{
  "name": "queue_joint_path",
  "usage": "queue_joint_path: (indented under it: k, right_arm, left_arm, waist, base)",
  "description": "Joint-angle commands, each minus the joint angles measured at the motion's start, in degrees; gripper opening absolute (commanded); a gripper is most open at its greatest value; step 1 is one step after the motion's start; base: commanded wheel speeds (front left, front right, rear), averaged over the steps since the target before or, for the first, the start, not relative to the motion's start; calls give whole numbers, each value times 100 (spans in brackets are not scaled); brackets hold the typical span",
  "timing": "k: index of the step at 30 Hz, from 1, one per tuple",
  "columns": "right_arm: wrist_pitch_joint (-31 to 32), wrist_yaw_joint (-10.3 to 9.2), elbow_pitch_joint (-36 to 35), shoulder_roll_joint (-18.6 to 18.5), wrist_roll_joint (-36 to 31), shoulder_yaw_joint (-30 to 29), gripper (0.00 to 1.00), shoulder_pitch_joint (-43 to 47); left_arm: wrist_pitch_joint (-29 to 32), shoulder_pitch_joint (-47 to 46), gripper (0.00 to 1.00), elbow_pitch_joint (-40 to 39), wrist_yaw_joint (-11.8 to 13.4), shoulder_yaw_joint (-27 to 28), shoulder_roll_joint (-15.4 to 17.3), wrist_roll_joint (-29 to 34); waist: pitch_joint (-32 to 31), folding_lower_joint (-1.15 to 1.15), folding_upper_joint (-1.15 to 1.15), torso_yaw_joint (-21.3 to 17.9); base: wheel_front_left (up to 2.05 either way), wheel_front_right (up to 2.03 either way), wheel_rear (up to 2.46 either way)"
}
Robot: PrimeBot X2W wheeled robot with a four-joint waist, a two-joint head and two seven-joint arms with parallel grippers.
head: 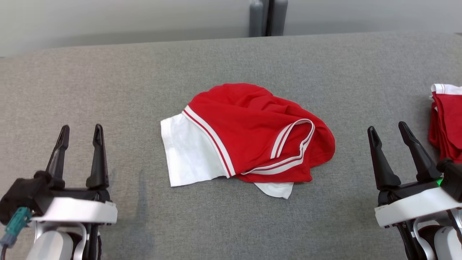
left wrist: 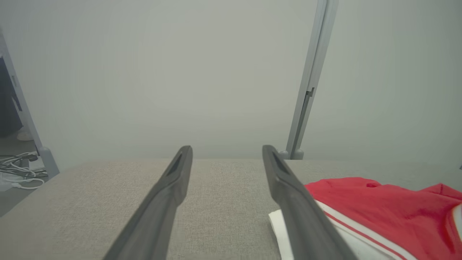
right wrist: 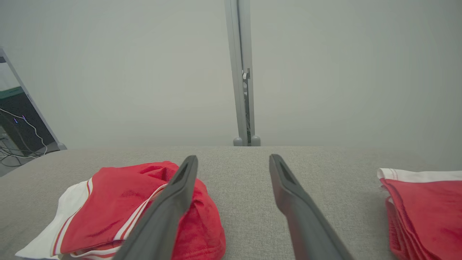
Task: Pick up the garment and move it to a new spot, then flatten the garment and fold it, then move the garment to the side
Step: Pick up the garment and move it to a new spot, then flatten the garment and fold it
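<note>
Garment [head: 249, 133] lay crumpled at the centre of the head view, resting on the desk [head: 108, 90], with neither hand on it. Red body was bunched up, with one white sleeve spread toward the left of frame. Red-white striped trim looped across the middle and a small white corner poked out at the lower edge.

Left hand [head: 81, 128] sat at lower left, fingers spread wide with nothing between them, well apart from the garment. Right hand [head: 387, 127] sat at lower right, likewise spread and holding nothing, tips over bare desk.

At the right edge of frame was a second pile of red-and-white cloth [head: 447, 119], stacked just beside the right hand and well apart from the garment.

Desk was covered in grey woven fabric, far corners rounded. Behind it stood a plain pale wall [left wrist: 180, 72], with a grey post [head: 267, 16] at top centre. Left wrist view caught loose cables [left wrist: 18, 173] on the floor [left wrist: 14, 202] at its mid-left edge.
</note>
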Motion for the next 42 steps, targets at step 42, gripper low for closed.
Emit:
queue_joint_path:
  k: [42]
  right_arm:
    - [355, 2, -286, -22, -223, -332, 100, 735]
  left_arm:
    - [249, 1077, 100, -265, 115, -336, 161, 217]
  waist:
    - [-859, 0, 0, 75]
  base:
    - [0, 0, 0]
